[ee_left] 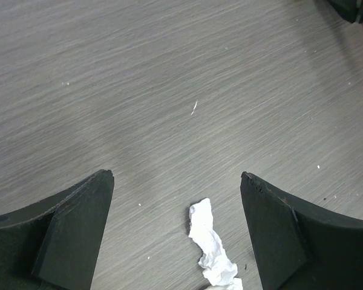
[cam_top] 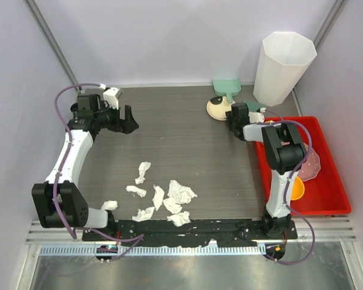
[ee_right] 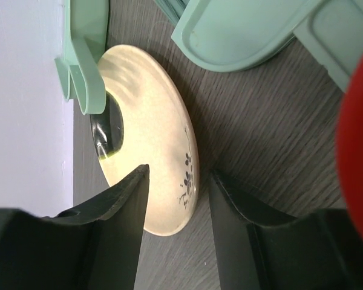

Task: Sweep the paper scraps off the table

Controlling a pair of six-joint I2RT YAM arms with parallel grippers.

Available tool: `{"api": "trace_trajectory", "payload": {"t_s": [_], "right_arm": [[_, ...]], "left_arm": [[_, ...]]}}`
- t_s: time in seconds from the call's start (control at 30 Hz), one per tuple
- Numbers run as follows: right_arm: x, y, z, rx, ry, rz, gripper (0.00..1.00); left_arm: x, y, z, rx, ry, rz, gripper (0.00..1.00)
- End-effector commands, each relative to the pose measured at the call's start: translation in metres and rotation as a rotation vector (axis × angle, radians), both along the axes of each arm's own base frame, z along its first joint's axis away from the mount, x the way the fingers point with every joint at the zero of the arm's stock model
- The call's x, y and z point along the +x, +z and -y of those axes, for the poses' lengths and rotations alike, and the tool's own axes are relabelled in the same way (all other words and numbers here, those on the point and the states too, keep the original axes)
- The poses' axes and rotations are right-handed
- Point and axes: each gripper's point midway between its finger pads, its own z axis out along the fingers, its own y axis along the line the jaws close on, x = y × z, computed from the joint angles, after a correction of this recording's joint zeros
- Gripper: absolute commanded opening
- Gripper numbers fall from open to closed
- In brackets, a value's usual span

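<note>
Several crumpled white paper scraps (cam_top: 169, 202) lie on the dark wood-grain table (cam_top: 187, 145) near its front edge, left of centre. My left gripper (cam_top: 128, 122) hovers at the back left, open and empty. In the left wrist view its jaws (ee_left: 176, 176) stand wide apart over bare table, with one scrap (ee_left: 210, 244) lying below and between them. My right gripper (cam_top: 233, 118) is at the back right. Its jaws (ee_right: 179, 172) stand either side of the rim of a cream round plate (ee_right: 151, 127), with a gap showing at one finger.
A green dustpan (cam_top: 227, 89) lies beside the cream plate (cam_top: 218, 107) at the back wall. A tall white bin (cam_top: 282, 66) stands in the back right corner. A red tray (cam_top: 337, 187) with a pink plate and an orange piece sits along the right edge.
</note>
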Motion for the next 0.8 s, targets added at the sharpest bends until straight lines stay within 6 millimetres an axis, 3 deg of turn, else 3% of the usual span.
{"api": "trace_trajectory", "payload": {"t_s": [0.0, 0.03, 0.13, 0.2, 0.43, 0.57, 0.77], "right_arm": [[0.001, -0.015, 0.010, 0.010, -0.092, -0.029, 0.47], [0.003, -0.015, 0.009, 0.013, -0.089, -0.022, 0.36], [0.011, -0.016, 0.006, 0.028, -0.080, -0.014, 0.15], [0.011, -0.018, 0.002, 0.043, -0.072, -0.014, 0.08], [-0.008, -0.022, -0.013, 0.115, 0.007, -0.008, 0.01], [-0.019, -0.011, -0.040, 0.060, 0.138, -0.010, 0.01], [-0.021, 0.006, -0.105, 0.033, 0.316, 0.016, 0.01]], "left_arm": [[0.001, 0.033, 0.012, -0.037, -0.071, 0.073, 0.89], [0.001, 0.035, 0.013, -0.044, -0.075, 0.076, 0.89], [0.002, 0.036, 0.014, -0.048, -0.074, 0.076, 0.89], [0.001, 0.038, 0.013, -0.043, -0.074, 0.078, 0.89], [0.000, 0.037, 0.011, -0.028, -0.070, 0.073, 0.89], [0.001, 0.038, 0.011, -0.026, -0.070, 0.081, 0.89], [0.005, 0.036, 0.005, -0.005, -0.042, 0.087, 0.89]]}}
